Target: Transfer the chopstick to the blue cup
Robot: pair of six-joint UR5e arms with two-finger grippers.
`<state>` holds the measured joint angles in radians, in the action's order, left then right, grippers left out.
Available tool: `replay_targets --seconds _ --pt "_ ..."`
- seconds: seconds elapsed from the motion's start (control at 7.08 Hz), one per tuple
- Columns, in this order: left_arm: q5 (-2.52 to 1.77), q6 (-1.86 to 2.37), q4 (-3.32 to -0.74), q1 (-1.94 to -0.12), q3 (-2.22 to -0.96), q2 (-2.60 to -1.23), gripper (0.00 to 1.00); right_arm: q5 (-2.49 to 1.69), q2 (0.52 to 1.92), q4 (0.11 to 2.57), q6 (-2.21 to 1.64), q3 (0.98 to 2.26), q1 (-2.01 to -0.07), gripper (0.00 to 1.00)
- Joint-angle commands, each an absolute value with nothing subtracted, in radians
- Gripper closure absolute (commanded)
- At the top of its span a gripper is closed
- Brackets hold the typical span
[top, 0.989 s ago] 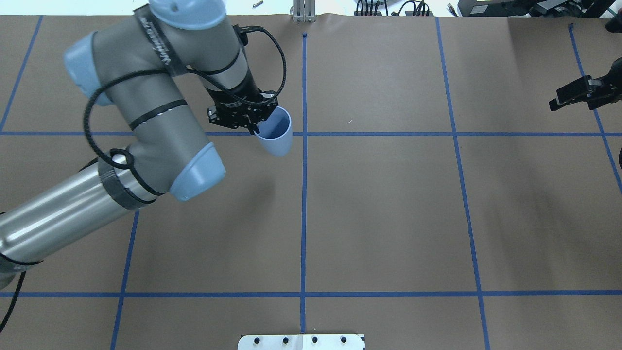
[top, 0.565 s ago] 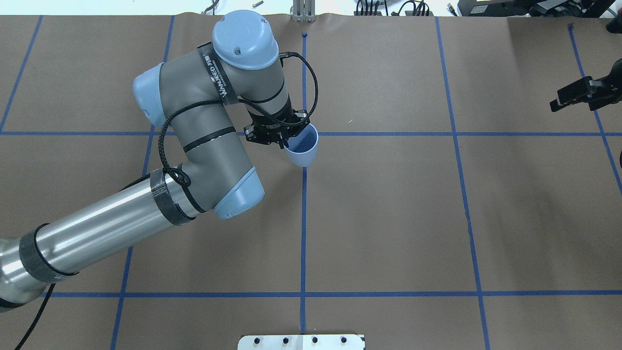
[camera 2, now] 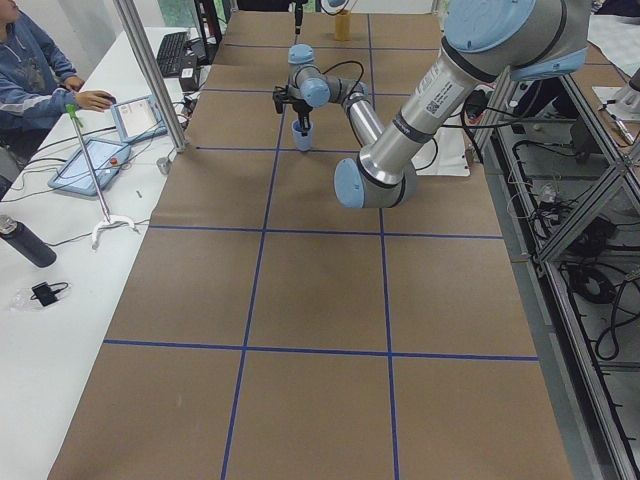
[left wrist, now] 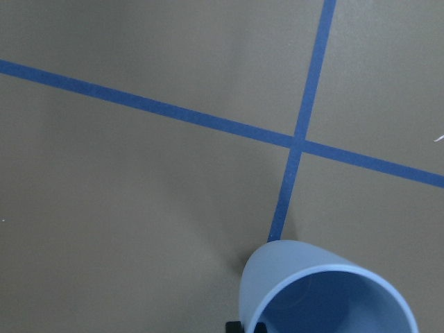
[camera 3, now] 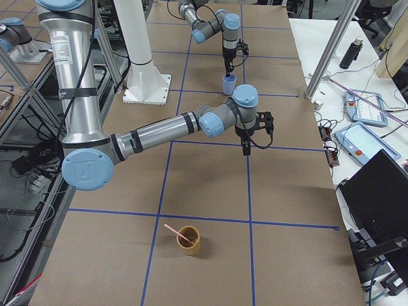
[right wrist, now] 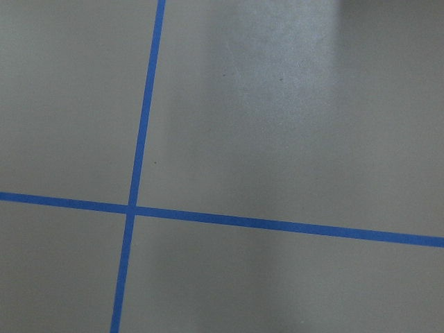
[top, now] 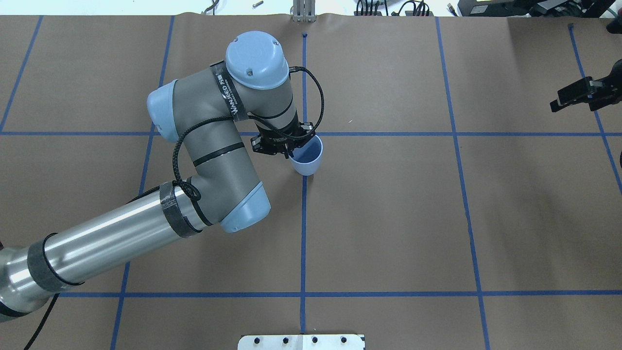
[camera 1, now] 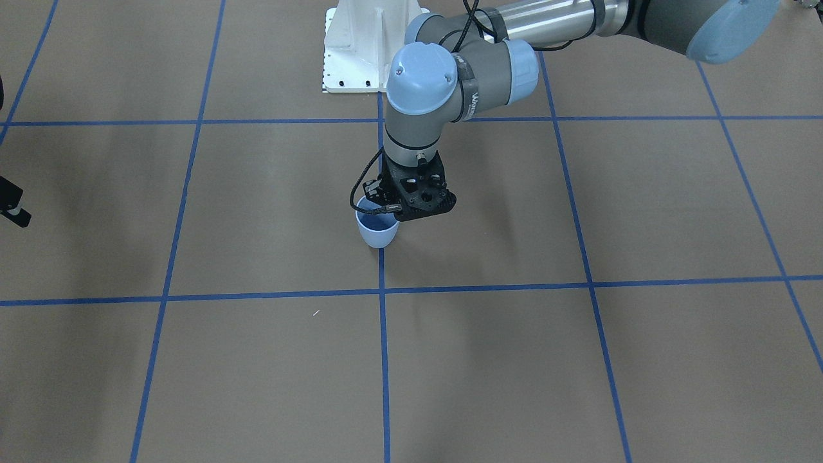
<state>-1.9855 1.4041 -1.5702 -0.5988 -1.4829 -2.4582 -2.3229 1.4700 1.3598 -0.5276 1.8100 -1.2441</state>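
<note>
Now, left gripper point(top: 292, 153) pinching blue cup point(top: 309, 164) rim (over tape line point(top: 303, 233)) — table point(top: 388, 218) edges far

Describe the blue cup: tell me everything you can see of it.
The blue cup is a pale, smooth, plastic-looking tumbler tapering to a narrower base, empty inside. It is upright, mouth up, over a blue tape line. The left gripper pinches its rim, one finger inside. Whether its base touches the table is unclear.

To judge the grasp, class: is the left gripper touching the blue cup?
Touching. The overhead exterior view shows the left gripper clamped over the blue cup at its rim, no gap.
</note>
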Motion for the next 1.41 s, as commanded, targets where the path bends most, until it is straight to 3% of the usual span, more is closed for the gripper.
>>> replay_targets --seconds 0.0,0.14,0.42,1.27 --pt "-1.986 1.405 -1.571 -0.598 -1.514 -2.442 0.25 -2.319 1.473 1.361 -0.526 1.809 -1.246 0.0" --pt "-1.988 1.407 -1.566 -0.603 -1.607 -2.41 0.02 -2.319 1.482 1.361 -0.523 1.81 -1.25 0.0" --pt "-1.987 1.407 -1.56 -0.63 -1.822 -2.292 0.02 -2.342 1.544 1.367 -0.508 1.819 -1.354 0.0" --pt "-1.982 1.404 -1.56 -0.655 -1.827 -2.273 0.02 -2.359 1.973 1.371 -0.036 1.822 -1.67 0.02"
